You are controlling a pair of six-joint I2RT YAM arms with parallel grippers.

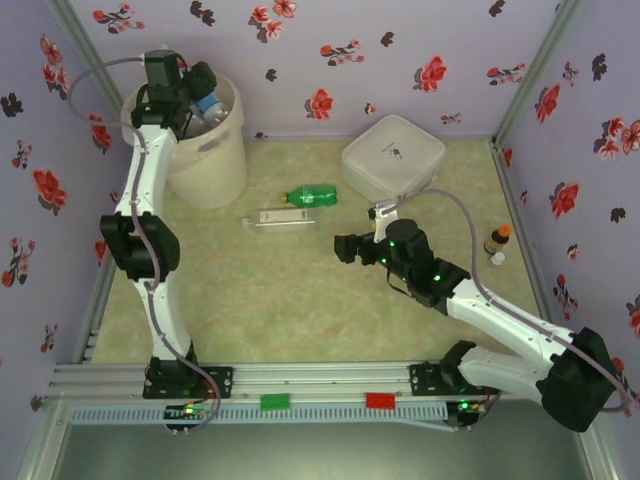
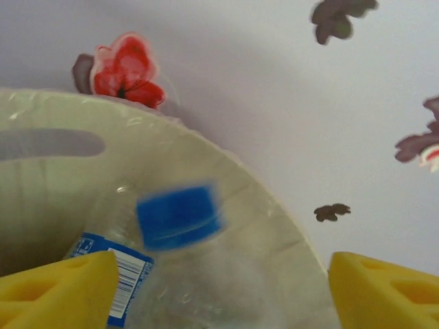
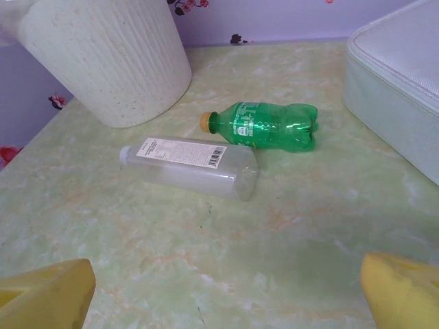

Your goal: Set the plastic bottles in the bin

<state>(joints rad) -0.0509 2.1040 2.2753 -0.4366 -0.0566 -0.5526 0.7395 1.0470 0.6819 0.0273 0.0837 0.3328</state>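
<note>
Bottles are split between the bin (image 1: pixel 215 150) and the bench (image 1: pixel 300 320). One blue-capped bottle (image 2: pixel 206 288), clear with a blue label, sits inside the bin's mouth close to the inner wall, and it is blurred in the left wrist view. Directly above the bin hangs the left hand (image 2: pixel 223 264), its yellow fingers (image 2: pixel 62 288) spread wide to either side of that bottle. It looks released rather than clamped, though one finger overlaps the label and I cannot tell whether it touches.

Out on the bench, near the bin's foot on the side towards the white box (image 1: pixel 393 155), a green bottle (image 3: pixel 267 127) lies on its side, its yellow cap pointing back at the bin. Just beside it, on the side nearer the arms' bases, a clear bottle (image 3: pixel 192 164) with a white label also lies flat, cap end towards the bin. The right hand (image 3: pixel 226 274) hovers well above the bench, farther from the bin than both lying bottles. Its fingers are wide apart with nothing between them.
</note>
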